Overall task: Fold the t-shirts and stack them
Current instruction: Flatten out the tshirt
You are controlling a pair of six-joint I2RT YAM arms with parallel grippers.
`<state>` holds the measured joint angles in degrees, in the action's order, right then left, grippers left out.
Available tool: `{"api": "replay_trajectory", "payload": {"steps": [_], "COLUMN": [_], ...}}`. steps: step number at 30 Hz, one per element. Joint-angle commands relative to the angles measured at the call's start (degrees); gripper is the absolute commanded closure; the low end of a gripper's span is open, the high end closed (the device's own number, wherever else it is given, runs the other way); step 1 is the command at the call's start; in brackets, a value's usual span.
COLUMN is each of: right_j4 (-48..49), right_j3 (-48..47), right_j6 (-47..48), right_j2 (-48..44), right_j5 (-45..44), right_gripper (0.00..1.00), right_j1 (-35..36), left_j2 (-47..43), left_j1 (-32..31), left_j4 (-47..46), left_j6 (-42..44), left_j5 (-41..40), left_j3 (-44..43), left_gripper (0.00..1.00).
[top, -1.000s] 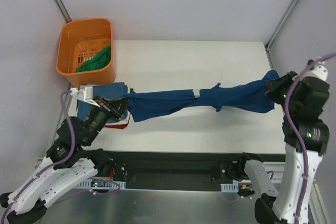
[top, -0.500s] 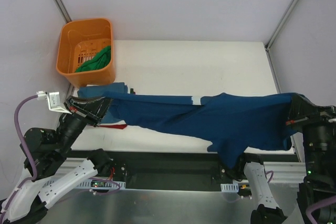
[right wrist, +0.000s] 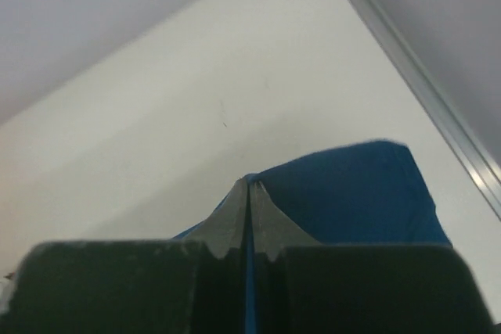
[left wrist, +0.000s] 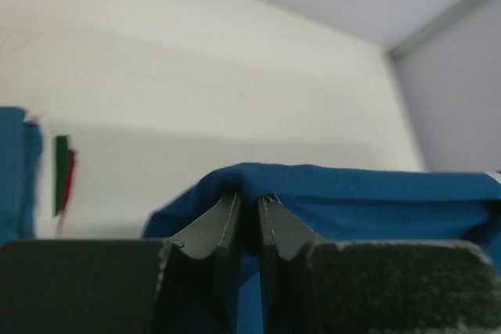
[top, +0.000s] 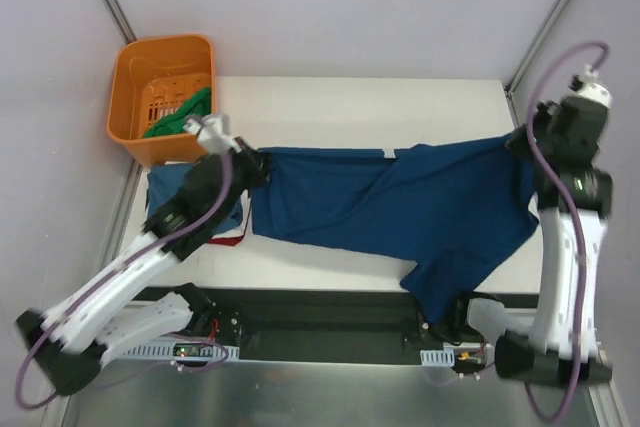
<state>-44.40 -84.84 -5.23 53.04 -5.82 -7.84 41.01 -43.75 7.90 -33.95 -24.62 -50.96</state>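
Note:
A teal-blue t-shirt (top: 400,202) is stretched across the table between my two grippers, its lower part drooping over the near edge. My left gripper (top: 258,165) is shut on its left end; the cloth drapes over the fingertips in the left wrist view (left wrist: 249,197). My right gripper (top: 522,142) is shut on its right end, the cloth pinched thin between the tips in the right wrist view (right wrist: 250,185). A stack of folded shirts (top: 165,192), blue on top with a red edge (top: 228,241), lies at the table's left. A green shirt (top: 180,115) lies in the basket.
An orange plastic basket (top: 140,67) stands at the back left corner. The white table (top: 360,107) has grey walls behind and metal frame posts at both back corners. The table's near edge and the arm bases run along the bottom.
Both grippers moved away from me toward the table's back with the teal-blue shirt. The shirt is spread wider and flatter over the table than before.

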Motion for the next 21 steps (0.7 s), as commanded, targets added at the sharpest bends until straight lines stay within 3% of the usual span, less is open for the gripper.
{"api": "replay_trajectory", "payload": {"steps": [1, 3, 4, 5, 8, 11, 18, 21], "right_j4": [9.9, 11.5, 11.4, 9.6, 1.7, 4.7, 7.1, 7.4], "right_j3": [3.7, 1.2, -0.4, -5.9, -10.8, -5.9, 10.4, 20.1], "right_j6": [2.6, 4.2, 4.6, 4.8, 4.9, 6.4, 2.0, -0.5], "right_j2": [19.1, 26.3, 33.5, 36.9, 44.4, 40.9, 22.1, 11.9], "right_j5": [1.8, 1.0, -0.3, -0.8, -3.7, -6.3, 0.1, 0.4], "right_gripper": [0.98, 0.86, 0.78, 0.55, 0.19, 0.04, 0.04, 0.04], "right_j1": [0.1, 0.4, 0.4, 0.4, 1.7, 4.1, 6.1, 6.3], "left_j2": [24.9, 33.9, 40.6, 42.9, 45.6, 43.5, 32.2, 28.0], "left_j1": [12.2, 16.0, 16.2, 16.3, 16.2, 16.2, 16.1, 14.6], "left_j4": [0.8, 1.7, 2.7, 3.2, 3.3, 3.2, 3.2, 3.0], "left_j6": [-4.0, -2.2, -1.2, -0.8, 0.1, 0.0, -5.7, -8.0], "left_j5": [0.8, 6.8, 8.4, 10.8, 14.2, 15.0, 25.8, 26.4], "left_j3": [-3.2, -7.6, -11.8, -13.6, -16.1, -13.9, 1.5, 7.4], "left_gripper": [0.85, 0.68, 0.23, 0.03, 0.01, 0.01, 0.01, 0.01]}}
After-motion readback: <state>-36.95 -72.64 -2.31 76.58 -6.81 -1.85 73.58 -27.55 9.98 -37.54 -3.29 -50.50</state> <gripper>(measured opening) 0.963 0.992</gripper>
